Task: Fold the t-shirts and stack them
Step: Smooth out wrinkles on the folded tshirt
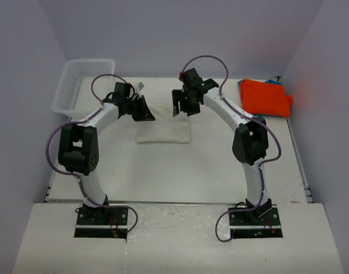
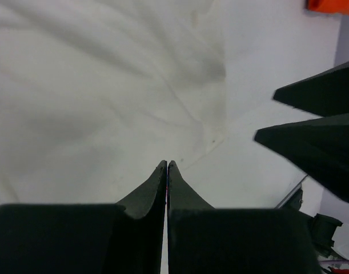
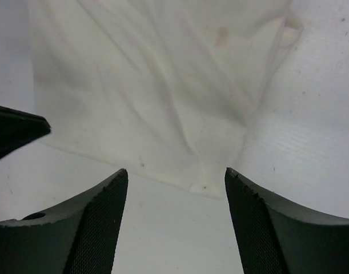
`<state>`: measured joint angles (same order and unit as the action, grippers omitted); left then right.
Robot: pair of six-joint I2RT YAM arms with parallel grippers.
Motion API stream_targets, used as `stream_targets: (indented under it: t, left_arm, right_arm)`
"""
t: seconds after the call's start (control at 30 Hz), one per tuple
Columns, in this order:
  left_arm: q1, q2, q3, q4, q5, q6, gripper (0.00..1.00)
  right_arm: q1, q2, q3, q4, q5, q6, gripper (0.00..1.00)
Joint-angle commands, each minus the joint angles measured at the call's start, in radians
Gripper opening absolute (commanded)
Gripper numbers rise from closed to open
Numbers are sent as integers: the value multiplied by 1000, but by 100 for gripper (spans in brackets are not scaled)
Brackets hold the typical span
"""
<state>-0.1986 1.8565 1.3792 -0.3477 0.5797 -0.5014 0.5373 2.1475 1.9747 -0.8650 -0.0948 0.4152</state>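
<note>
The cream t-shirt (image 1: 163, 132) lies folded into a rectangle mid-table, seen wrinkled in the left wrist view (image 2: 100, 85) and the right wrist view (image 3: 157, 85). My left gripper (image 1: 144, 115) (image 2: 167, 165) hovers over its far left corner, jaws shut together with no cloth between them. Over the far right corner my right gripper (image 1: 183, 112) (image 3: 175, 172) stands open, and the cloth's corner lies just beyond its fingertips. The orange t-shirt (image 1: 265, 97) (image 2: 331, 4) lies folded at the far right, with a blue edge (image 1: 272, 81) behind it.
A white mesh basket (image 1: 77, 85) stands at the far left against the wall. Purple-grey walls close the table at the back and both sides. The right gripper's fingers (image 2: 317, 123) show in the left wrist view, near the left gripper.
</note>
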Motion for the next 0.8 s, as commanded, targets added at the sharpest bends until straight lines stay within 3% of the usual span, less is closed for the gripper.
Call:
stream_targets:
  t: [0.0, 0.03, 0.1, 0.13, 0.17, 0.43, 0.57, 0.77]
  left_arm:
    - [5, -68, -61, -65, -81, 46, 0]
    - [2, -75, -84, -73, -116, 55, 0]
    - [1, -85, -92, -123, -165, 76, 0]
    - [1, -83, -94, -138, -179, 84, 0]
    - [-1, -88, -98, -146, -182, 90, 0]
    - [1, -69, -120, -126, -170, 83, 0]
    - [1, -43, -147, -126, -184, 70, 0]
    - [-1, 7, -180, -166, -234, 66, 0]
  right_arm:
    - [-31, 41, 105, -52, 29, -55, 71]
    - [-37, 64, 119, -54, 27, -56, 71]
    - [-56, 90, 172, -68, -12, -62, 56]
    - [-62, 115, 188, -74, -29, -64, 34]
    - [-66, 118, 193, -74, -60, -49, 0]
    - [-79, 147, 161, 6, -247, -32, 0]
    - [-94, 228, 272, -25, -365, -29, 0]
    - [-106, 341, 369, -65, -422, 2, 0]
